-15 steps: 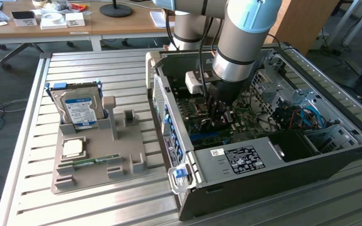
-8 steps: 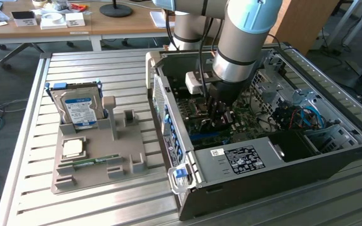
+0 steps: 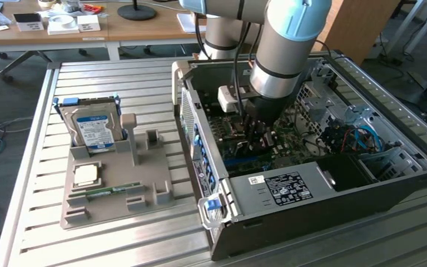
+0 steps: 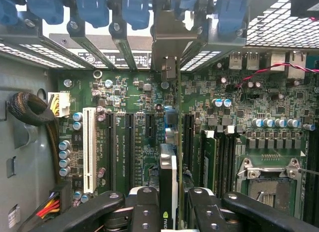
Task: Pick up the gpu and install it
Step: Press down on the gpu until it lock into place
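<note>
Wrist view: the gpu (image 4: pixel 168 192) is gripped on edge between the half-closed fingers (image 4: pixel 144 212) of the gripper (image 4: pixel 168 214), so its bottom edge can be lined up with a slot on the motherboard (image 4: pixel 129 142) inside the computer case (image 3: pixel 362 194).

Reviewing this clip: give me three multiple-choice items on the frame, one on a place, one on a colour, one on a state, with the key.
1. Where is the gpu?
A. on the grey holder tray
B. inside the computer case, over the motherboard
C. on the wooden desk

2. The label on the hard drive is:
A. red
B. blue
C. yellow

3. The gripper is:
A. shut on the gpu
B. open above the tray
C. shut on the hard drive

Key: 1 B, the card stands edge-on above the slots; 2 B, blue label faces the exterior view; 3 A, fingers flank the card.
</note>
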`<state>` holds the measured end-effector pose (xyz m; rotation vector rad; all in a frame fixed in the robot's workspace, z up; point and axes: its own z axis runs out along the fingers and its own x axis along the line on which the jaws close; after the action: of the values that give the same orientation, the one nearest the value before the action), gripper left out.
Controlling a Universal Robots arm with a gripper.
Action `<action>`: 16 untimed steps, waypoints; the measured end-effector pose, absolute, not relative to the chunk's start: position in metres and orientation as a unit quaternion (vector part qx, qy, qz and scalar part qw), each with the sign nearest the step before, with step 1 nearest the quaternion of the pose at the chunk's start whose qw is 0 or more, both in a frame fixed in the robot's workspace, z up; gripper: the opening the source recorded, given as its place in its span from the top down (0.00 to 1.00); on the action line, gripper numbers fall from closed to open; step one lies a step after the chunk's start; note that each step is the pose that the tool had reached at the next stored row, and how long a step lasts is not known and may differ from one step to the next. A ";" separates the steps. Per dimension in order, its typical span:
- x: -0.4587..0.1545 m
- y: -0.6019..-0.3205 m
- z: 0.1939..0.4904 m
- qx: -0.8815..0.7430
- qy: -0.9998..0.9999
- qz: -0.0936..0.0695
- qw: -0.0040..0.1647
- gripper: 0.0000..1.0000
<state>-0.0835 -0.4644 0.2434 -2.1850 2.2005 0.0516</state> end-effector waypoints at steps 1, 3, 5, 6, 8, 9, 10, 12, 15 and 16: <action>-0.083 -0.464 0.243 -0.704 0.710 0.017 0.020 0.73; -0.083 -0.464 0.243 -0.703 0.711 0.017 0.020 0.73; -0.084 -0.465 0.242 -0.703 0.711 0.017 0.020 0.73; -0.084 -0.465 0.242 -0.703 0.711 0.017 0.020 0.73; -0.083 -0.465 0.243 -0.703 0.711 0.017 0.020 0.73; -0.083 -0.465 0.243 -0.703 0.711 0.017 0.021 0.73; -0.083 -0.465 0.243 -0.703 0.711 0.017 0.021 0.73; -0.083 -0.465 0.245 -0.703 0.711 0.017 0.020 0.73; -0.083 -0.465 0.246 -0.703 0.711 0.017 0.021 0.73; -0.083 -0.465 0.246 -0.703 0.711 0.017 0.021 0.73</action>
<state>-0.0833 -0.4649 0.2463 -2.1791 2.2049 0.0518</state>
